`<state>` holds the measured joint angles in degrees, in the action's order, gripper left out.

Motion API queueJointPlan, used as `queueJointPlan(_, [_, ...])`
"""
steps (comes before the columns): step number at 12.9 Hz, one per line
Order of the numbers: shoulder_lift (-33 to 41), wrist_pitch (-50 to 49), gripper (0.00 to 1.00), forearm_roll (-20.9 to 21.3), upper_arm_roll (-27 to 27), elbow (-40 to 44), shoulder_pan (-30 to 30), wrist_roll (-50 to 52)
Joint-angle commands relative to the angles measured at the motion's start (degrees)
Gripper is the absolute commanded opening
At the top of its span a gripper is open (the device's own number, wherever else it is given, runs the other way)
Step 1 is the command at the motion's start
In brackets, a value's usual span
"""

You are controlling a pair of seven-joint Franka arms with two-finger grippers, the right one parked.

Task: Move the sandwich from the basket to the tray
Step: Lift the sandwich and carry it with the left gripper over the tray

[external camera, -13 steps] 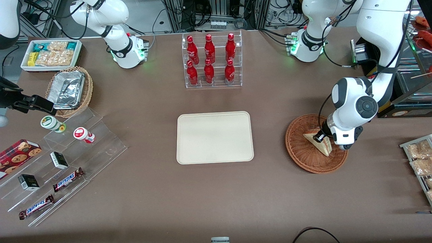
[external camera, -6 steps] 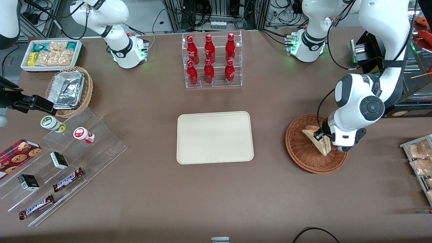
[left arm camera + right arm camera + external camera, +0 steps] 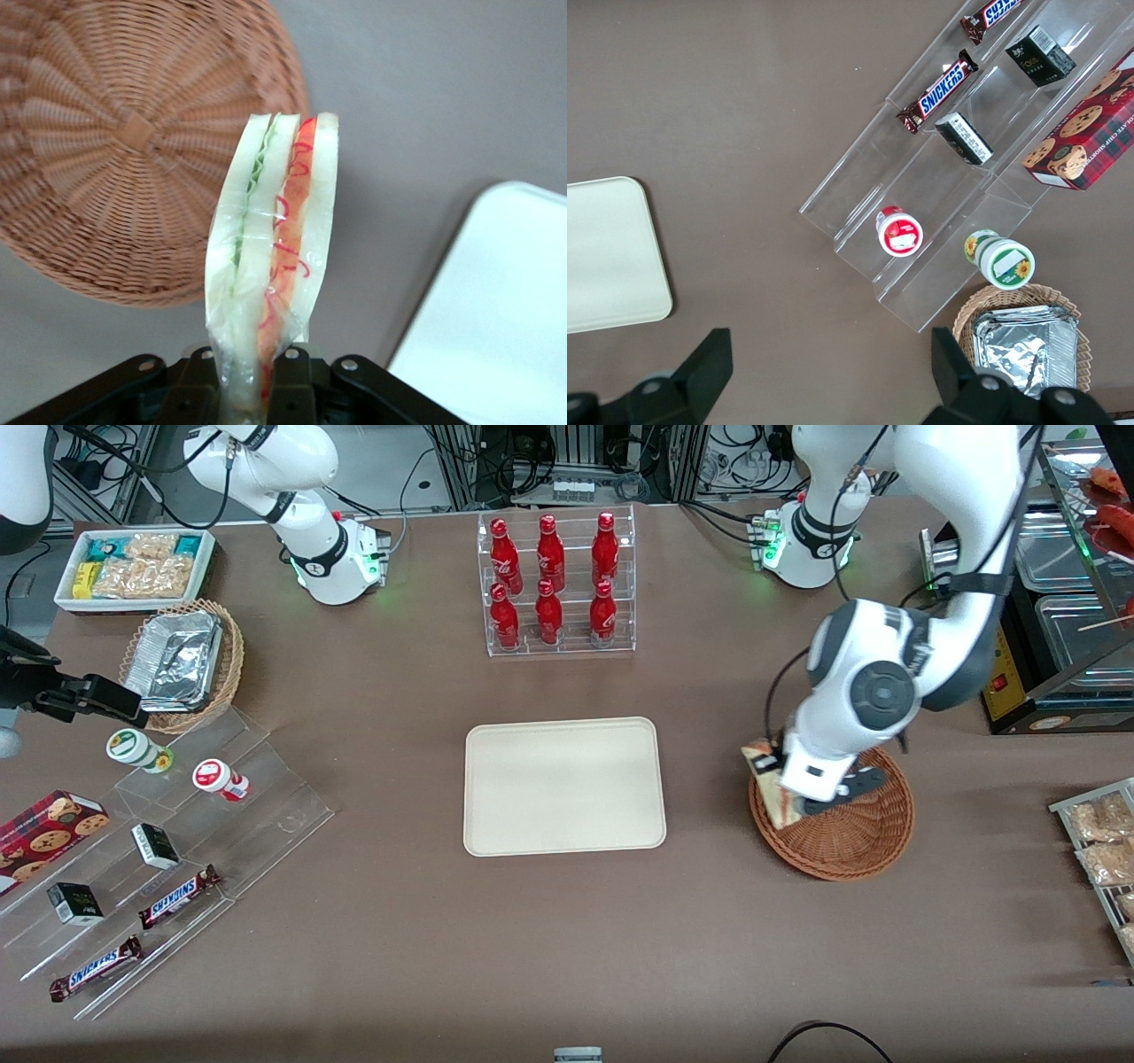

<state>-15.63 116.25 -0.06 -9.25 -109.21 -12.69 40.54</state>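
My left gripper (image 3: pixel 781 779) is shut on the sandwich (image 3: pixel 769 784), a plastic-wrapped wedge of pale bread with red, orange and green layers. It hangs lifted above the basket's rim on the tray's side. In the left wrist view the sandwich (image 3: pixel 273 257) stands upright between the black fingers (image 3: pixel 303 382) of the gripper (image 3: pixel 251 382). The reddish-brown wicker basket (image 3: pixel 106 150) lies empty below. That basket (image 3: pixel 850 833) sits toward the working arm's end of the table. The cream tray (image 3: pixel 564 786) lies flat and bare at the table's middle; its corner (image 3: pixel 505 310) shows in the wrist view.
A clear rack of red bottles (image 3: pixel 556 584) stands farther from the front camera than the tray. Clear tiered shelves with snack bars and cups (image 3: pixel 159 850), a tan basket of foil containers (image 3: pixel 182 662) and a white box of packets (image 3: pixel 135 567) lie toward the parked arm's end.
The gripper has lifted the sandwich out of the basket and carried it toward the tray, to above the basket's rim. The arm's wrist has swung over with it.
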Motion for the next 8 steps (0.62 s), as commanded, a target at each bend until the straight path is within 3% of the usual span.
queueJointPlan(1, [-4.75, -1.55, 0.00, -0.02, 0.46, 5.92, -5.91, -1.26])
queueJointPlan(8, [-17.93, -1.55, 0.00, 0.24, 0.54, 21.21, -18.23, 7.70])
